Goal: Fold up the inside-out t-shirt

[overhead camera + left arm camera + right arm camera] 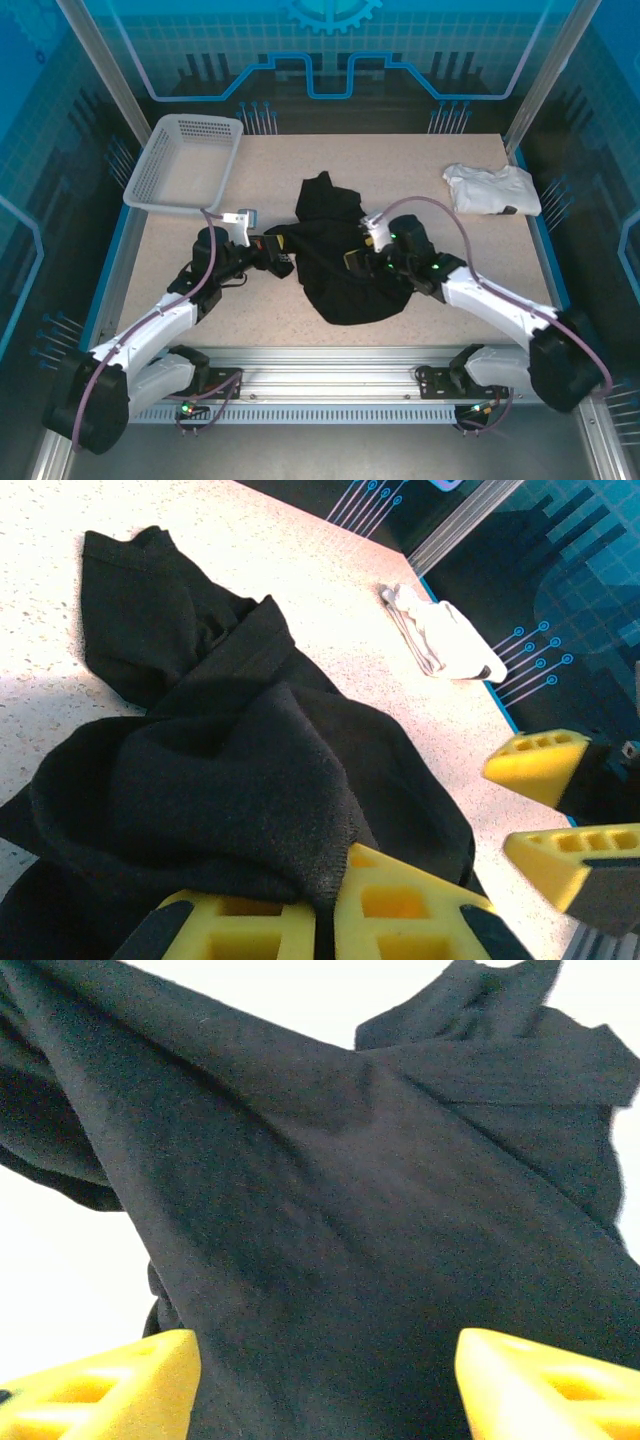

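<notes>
Where the two arms reach in from the near edge of the surface (270,322), the left claw (328,905) is the nearest thing to its own camera. Its yellow pads (400,905) are pressed together with a fold of the inside-out t-shirt (345,275) pinched between them, so this claw is gripping the black cloth. From above one can see that it sits at the shirt's left edge, but the pinch itself becomes clear in the left wrist view.

The right claw (325,1390) is open. In the right wrist view its two yellow fingers (100,1390) stand wide apart at the bottom corners, and dark cloth stretches across in front of them. The left wrist view shows the same two fingers from the side, apart from each other and just beside the shirt's right edge.

The t-shirt lies as a crumpled heap in the middle of the surface, between both claws, with one bunched part reaching toward the far side. The wrist views show its folds and a hemmed edge, which from above are too dark to read.

Farther away, a white folded garment (492,188) lies near the far right corner, well apart from the shirt. A white perforated basket (185,160) sits at the far left corner, seen from above.
</notes>
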